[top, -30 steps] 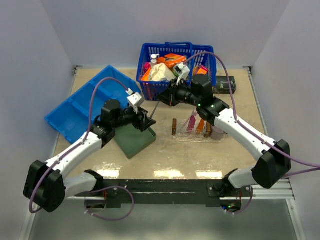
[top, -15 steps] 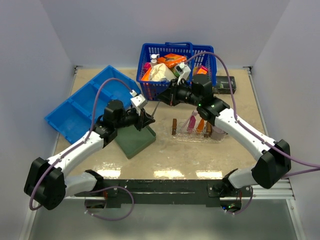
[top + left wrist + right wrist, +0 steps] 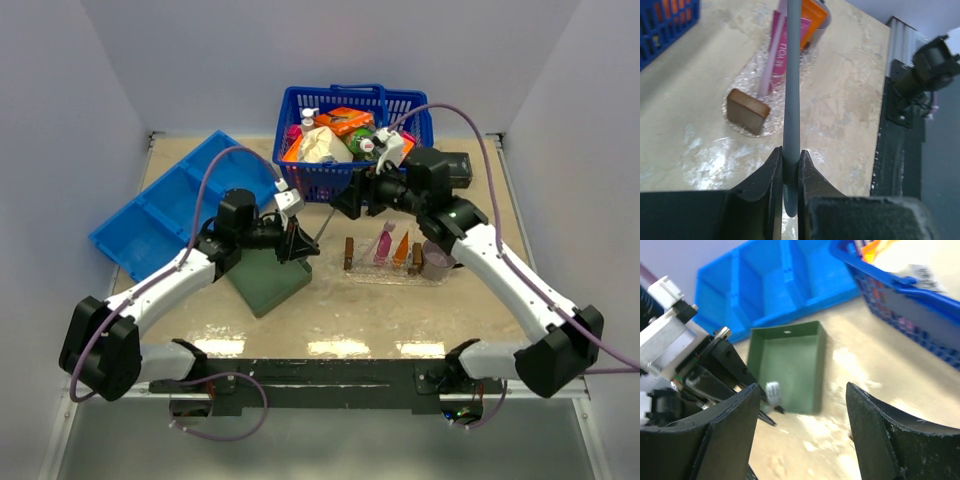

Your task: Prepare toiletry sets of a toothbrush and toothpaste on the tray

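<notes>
The left pincer (image 3: 299, 243) is clenched on the lower end of a grey toothbrush (image 3: 322, 224). It holds the brush in the air just left of the tray (image 3: 349, 254), the shaft slanting up towards the tray's far left corner. The tray sits on the desk (image 3: 330, 320) with the pink toothpaste (image 3: 383, 245) and the orange toothpaste (image 3: 401, 247) standing side by side between its wooden handles. A purple mug (image 3: 437, 260) stands just beside its right end. I can see a pale pink brush on the tray itself. The right pincer (image 3: 350, 200) hangs just beyond the tray's left end, released, its jaws spread wide with nothing between them, facing the free end of the brush. To my eye the step in hand is getting this second brush onto the tray, and the two arms look set for a hand-over. If so, the right pincer would need to close on the free end before the left lets go. Either way the brush then has to be turned flat, carried over the near handle and laid beside one tube without nudging the tubes.
</notes>
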`<state>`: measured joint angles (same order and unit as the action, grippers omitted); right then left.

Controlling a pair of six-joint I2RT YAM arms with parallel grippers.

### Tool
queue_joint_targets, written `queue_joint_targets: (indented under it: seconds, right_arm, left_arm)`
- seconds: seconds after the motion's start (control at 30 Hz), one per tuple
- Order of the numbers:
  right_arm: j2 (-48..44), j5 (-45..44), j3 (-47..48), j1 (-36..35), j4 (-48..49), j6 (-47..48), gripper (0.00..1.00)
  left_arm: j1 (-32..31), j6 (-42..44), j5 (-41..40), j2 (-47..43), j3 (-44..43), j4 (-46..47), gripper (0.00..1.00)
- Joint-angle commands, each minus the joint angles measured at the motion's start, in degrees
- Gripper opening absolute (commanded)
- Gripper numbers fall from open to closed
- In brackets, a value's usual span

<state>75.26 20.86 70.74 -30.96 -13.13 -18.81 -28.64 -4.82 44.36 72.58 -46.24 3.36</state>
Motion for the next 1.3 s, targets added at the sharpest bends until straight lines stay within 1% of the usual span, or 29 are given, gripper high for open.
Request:
queue_joint_targets:
  seconds: [0.0,0.03,0.07,0.1,0.17,0.3,0.43,0.67,0.7,0.77,0.97,1.27]
  right_arm:
    - [-5.65,1.81,3.26,1.43,-9.27,10.96,0.72]
    - [-6.09,2.94,3.26,1.34,-11.11,11.86,0.72]
    - [-6.96,4.52,3.35,1.34,-12.18,12.91,0.72]
    - [-7.23,6.1,3.7,1.43,-13.32,14.83,0.72]
    - [-7.24,10.05,4.05,1.34,-15.7,15.82,0.72]
    - [-5.92,14.9,4.32,0.11,-17.02,17.13,0.71]
    - [-4.95,18.6,4.49,-1.38,-17.2,17.75,0.71]
    - [-4.69,21.15,4.93,-2.35,-16.76,17.93,0.68]
    - [-4.69,21.24,4.93,-2.44,-16.5,17.75,0.67]
    - [-4.95,21.68,4.93,-2.35,-16.23,17.58,0.66]
    - [-5.83,21.24,4.85,-2.35,-15.53,17.49,0.65]
    - [-8.03,19.3,5.11,-2.44,-13.95,17.23,0.68]
  left_arm:
    - [0.25,2.18,13.63,2.21,-3.51,-2.91,0.0]
    - [0.17,2.36,16.52,2.57,-3.86,-3.26,0.0]
    - [0.17,2.62,17.59,3.01,-4.64,-3.27,0.0]
    - [0.17,3.06,18.65,3.71,-4.82,-6.31,0.0]
    - [0.25,3.15,22.43,4.33,-5.61,-7.13,0.0]
    - [0.17,3.15,27.44,5.21,-6.14,-8.89,0.0]
    - [0.17,1.57,32.71,5.65,-5.97,-7.93,0.0]
    - [0.25,-2.29,36.58,6.0,-4.65,-4.33,0.0]
    - [0.17,-3.87,37.11,5.91,-4.56,-1.45,0.0]
    - [0.17,-5.28,37.91,5.91,-3.86,0.59,0.0]
    - [0.17,-6.52,38.61,6.35,-3.6,1.56,0.0]
    - [0.08,-7.66,38.79,7.14,-2.98,2.71,0.0]
